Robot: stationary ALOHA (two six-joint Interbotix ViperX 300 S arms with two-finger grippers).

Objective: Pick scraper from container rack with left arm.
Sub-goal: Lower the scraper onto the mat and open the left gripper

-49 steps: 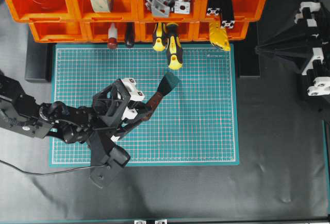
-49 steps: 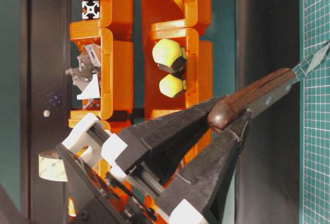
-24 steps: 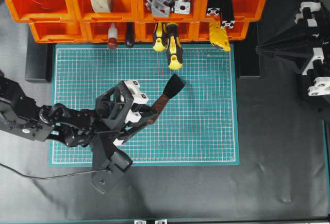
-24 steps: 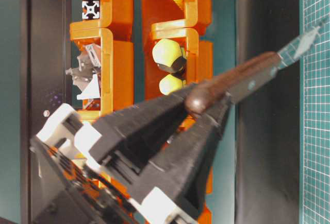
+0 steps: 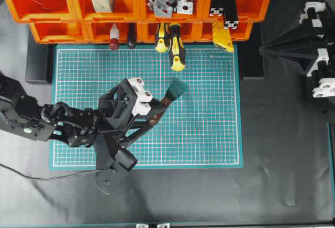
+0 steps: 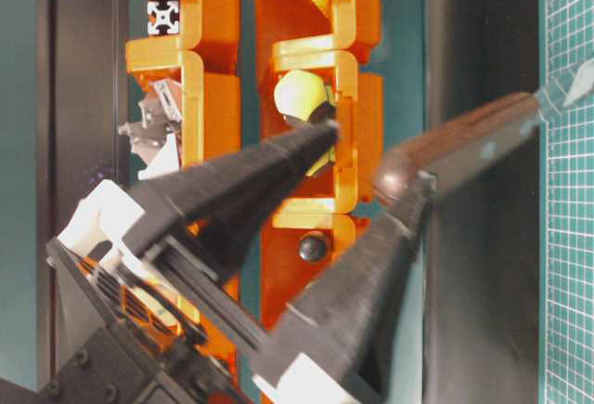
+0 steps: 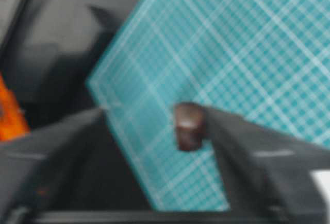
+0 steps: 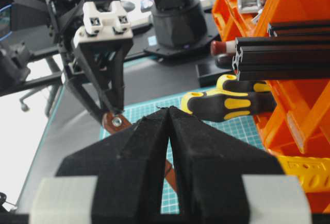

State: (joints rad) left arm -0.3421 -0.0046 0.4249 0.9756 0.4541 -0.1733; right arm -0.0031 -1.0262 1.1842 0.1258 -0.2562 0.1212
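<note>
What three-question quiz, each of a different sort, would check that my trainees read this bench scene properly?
1. True or false: the right tool is shut.
2. The scraper is over: A) the green mat; B) an orange bin; C) bare black tabletop.
3. Fill in: the jaws of the left tool stand ____, with the scraper's handle against only one finger.

Key: 1 true; 2 A; 3 open.

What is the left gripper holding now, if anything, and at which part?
Nothing is clamped. The left gripper is open, and the rounded handle end of the brown wooden-handled scraper only touches one of its fingers.
</note>
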